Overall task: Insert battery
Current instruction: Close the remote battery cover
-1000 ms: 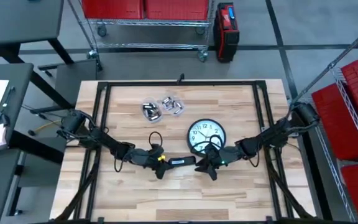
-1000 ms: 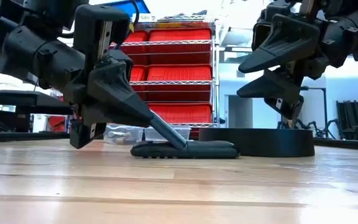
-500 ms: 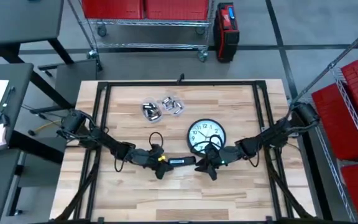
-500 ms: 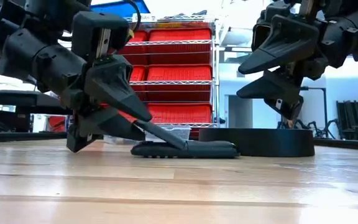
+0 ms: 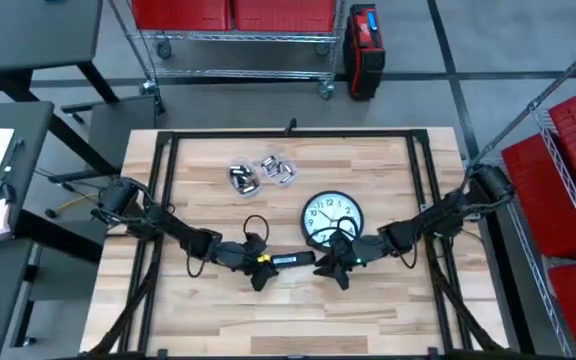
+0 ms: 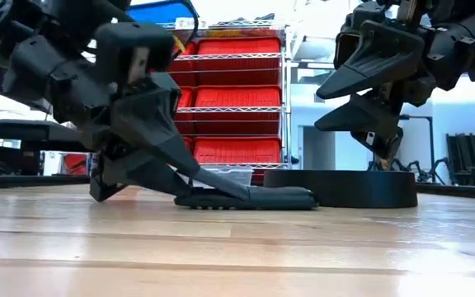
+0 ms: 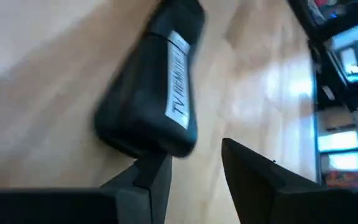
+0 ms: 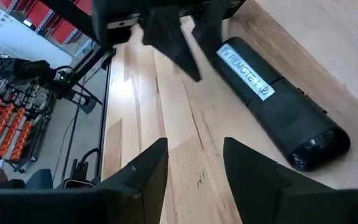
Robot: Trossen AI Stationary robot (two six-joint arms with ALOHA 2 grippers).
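A black TV remote [image 5: 290,259] lies flat on the wooden table between my two grippers, its label side up in the left wrist view [image 7: 151,87]. My left gripper [image 5: 261,270] is open at the remote's left end, low and slanting down toward it [image 6: 221,186]. My right gripper [image 5: 330,266] is open and hangs above the table [image 6: 328,106] off the remote's right end [image 8: 316,146], touching nothing. Batteries lie in two clear packets [image 5: 243,177] [image 5: 276,168] at the far side. My left gripper is open, and one fingertip [image 7: 149,169] meets the remote's rounded left end [image 7: 138,142]. The other finger [image 7: 253,174] stands free beside the remote, over bare wood. The fingers slant down from the table's left, along the remote. The remote rests flat on the table.
A round black wall clock [image 5: 332,218] lies face up just beyond my right gripper. A black metal frame [image 5: 288,135] runs around the tabletop. Bare wood lies along the near edge [image 5: 288,320].
My left gripper has tipped lower and edged toward the remote, its fingers now flatter against the table. The remote has stayed where it was.
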